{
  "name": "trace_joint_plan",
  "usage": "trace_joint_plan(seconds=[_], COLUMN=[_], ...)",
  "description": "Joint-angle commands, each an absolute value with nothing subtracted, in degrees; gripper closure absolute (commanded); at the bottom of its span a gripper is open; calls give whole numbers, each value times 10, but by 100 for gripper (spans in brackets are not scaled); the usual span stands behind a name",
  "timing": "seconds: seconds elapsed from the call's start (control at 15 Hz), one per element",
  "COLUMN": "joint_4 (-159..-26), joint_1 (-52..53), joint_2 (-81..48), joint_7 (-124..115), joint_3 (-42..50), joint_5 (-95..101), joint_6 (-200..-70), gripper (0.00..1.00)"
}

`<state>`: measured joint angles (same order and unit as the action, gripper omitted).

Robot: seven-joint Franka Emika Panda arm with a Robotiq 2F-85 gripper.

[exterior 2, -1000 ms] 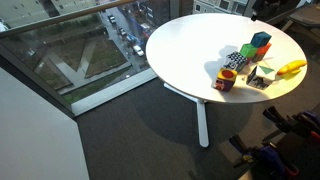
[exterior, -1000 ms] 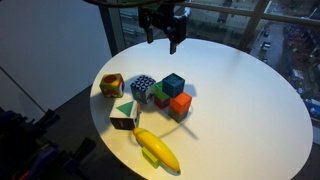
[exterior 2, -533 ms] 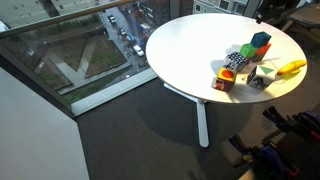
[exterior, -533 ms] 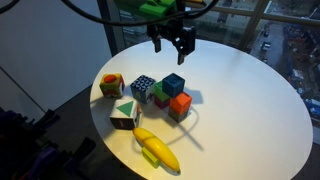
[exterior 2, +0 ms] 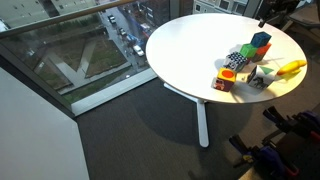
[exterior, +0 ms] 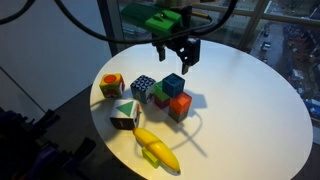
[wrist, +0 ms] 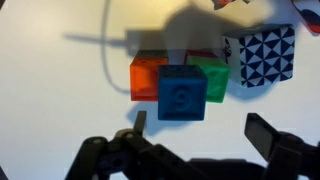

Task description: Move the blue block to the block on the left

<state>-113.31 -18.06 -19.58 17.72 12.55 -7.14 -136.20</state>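
The blue block [exterior: 174, 84] sits on top of the cluster, over a green block [exterior: 161, 97] and an orange block [exterior: 180, 105]. It also shows in the wrist view [wrist: 182, 92] and in an exterior view [exterior 2: 261, 40]. The leftmost block is yellow and red [exterior: 110, 85], also seen in an exterior view [exterior 2: 224, 81]. My gripper [exterior: 176, 56] is open and empty, hovering just above and behind the blue block. In the wrist view its fingers [wrist: 200, 130] spread wide just below the blue block.
A black-and-white checkered block [exterior: 143, 88] sits between the cluster and the yellow-red block. A white-and-green block [exterior: 124, 114] and a banana [exterior: 158, 148] lie nearer the front edge of the round white table [exterior: 250, 110]. A window railing is behind.
The gripper has moved down and across toward the blue block, staying open. The blocks have not moved.
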Motion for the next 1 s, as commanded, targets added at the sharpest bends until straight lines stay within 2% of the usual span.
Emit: trace_joint_plan(seconds=[0.0,0.93], joint_4=[-1113,-1109], joint_1=[-195,-223], joint_2=[-219,-253], joint_7=[180,210], joint_3=[121,91], joint_5=[-66,-84], joint_6=[-1382,-1409], gripper=[0,0])
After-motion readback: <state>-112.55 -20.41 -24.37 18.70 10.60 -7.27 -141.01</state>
